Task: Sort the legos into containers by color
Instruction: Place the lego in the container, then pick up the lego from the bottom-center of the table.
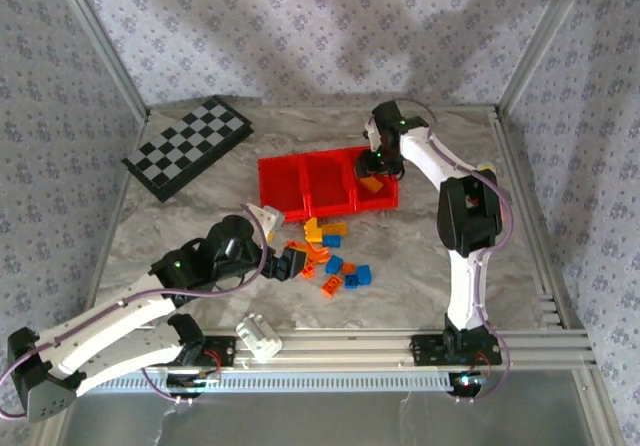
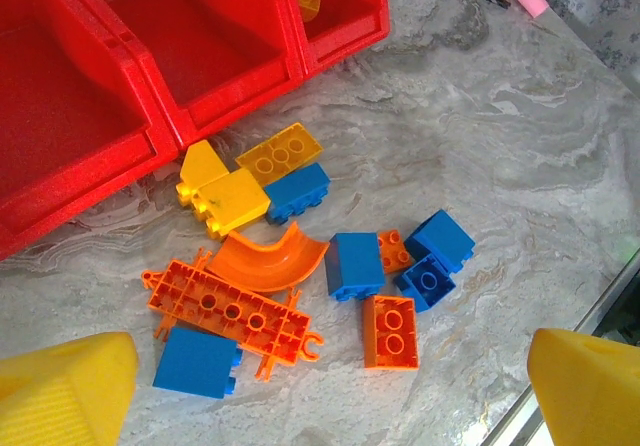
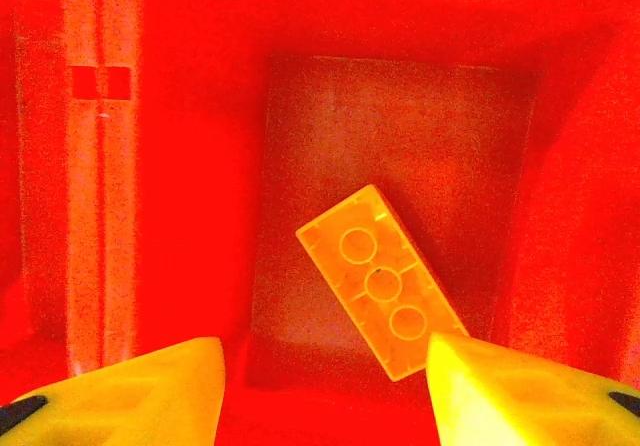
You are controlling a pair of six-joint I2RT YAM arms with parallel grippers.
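- Looking down from the top view, the right claw (image 1: 378, 169) hangs over the rightmost compartment of the red tray (image 1: 283, 181) at upper centre, with its jaws apart. An orange brick (image 1: 371, 183) lies in that compartment just below it.
- Lower and left of centre, the left claw (image 1: 298, 263) is spread wide, just beside the loose legos (image 1: 338, 264) on the marble table (image 1: 180, 216).
- From the left wrist, the left fingertips (image 2: 60, 391) stand at the two lower corners, far apart and gripping nothing. The legos lie mid-frame between and above them, and the tray is at upper left.
- From the right wrist, the right fingertips (image 3: 140, 391) are parted at the lower corners. The brick lies underside-up on the red floor above them, nearer the right-hand finger and not pinched.
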